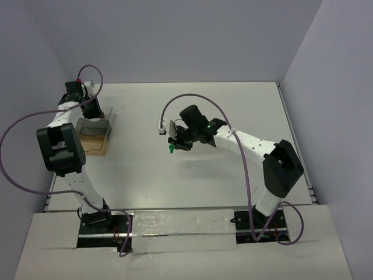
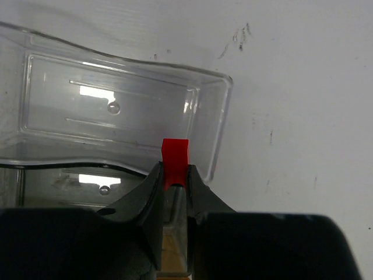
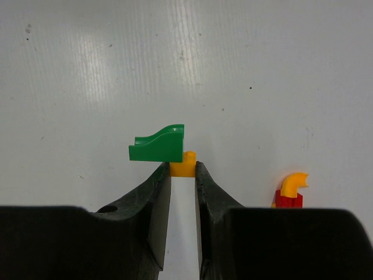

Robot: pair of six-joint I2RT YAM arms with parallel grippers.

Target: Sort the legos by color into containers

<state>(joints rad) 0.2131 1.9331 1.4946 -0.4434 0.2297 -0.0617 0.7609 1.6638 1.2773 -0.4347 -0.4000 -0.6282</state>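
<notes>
My left gripper [image 2: 173,176] is shut on a small red lego [image 2: 175,156] and holds it over the near corner of a clear, empty container [image 2: 70,116]. In the top view this gripper [image 1: 92,114] hangs over the containers [image 1: 93,135] at the far left, one of which looks tan. My right gripper [image 3: 182,170] is shut on an orange-yellow lego [image 3: 183,168] with a green curved lego [image 3: 157,146] joined to it, above the white table. The green lego [image 1: 171,149] shows below the right gripper [image 1: 176,143] at mid-table.
A red lego with a yellow curved piece on it [image 3: 289,192] lies on the table to the right of the right gripper. A second clear compartment [image 2: 58,181] adjoins the first. Grey walls enclose the white table [image 1: 233,105].
</notes>
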